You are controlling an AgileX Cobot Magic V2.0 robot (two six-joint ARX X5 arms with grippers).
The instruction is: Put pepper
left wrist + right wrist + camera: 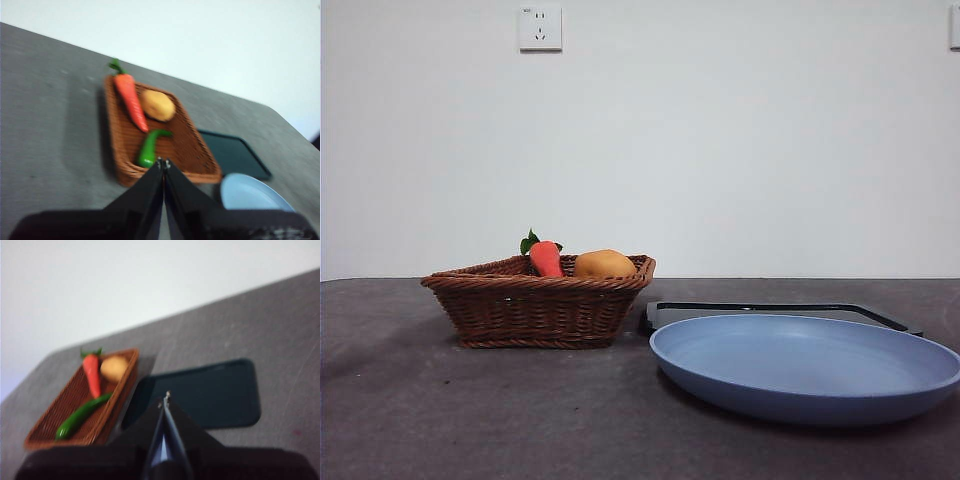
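The pepper (pixel 149 148) lies in the basket (pixel 535 305) beside the carrot (pixel 131 101); both the left hand (pixel 163 162) and right hand (pixel 165 399) are closed, empty, above the table (pixel 470 410)

Pepper (pixel 149 148) in basket (pixel 197 160) beside carrot (pixel 131 99)

The front view sits low, about level with the tabletop (pixel 400 420), looking straight across at the wall, with the basket (pixel 535 310) and the blue plate (pixel 800 365) near and large. Each wrist view looks down at a slant from above, past its own claw (pixel 163 162) (pixel 165 400). All three share the basket (pixel 125 150) (pixel 55 417); both wrist views also share the dark tray (pixel 235 155) (pixel 200 395).
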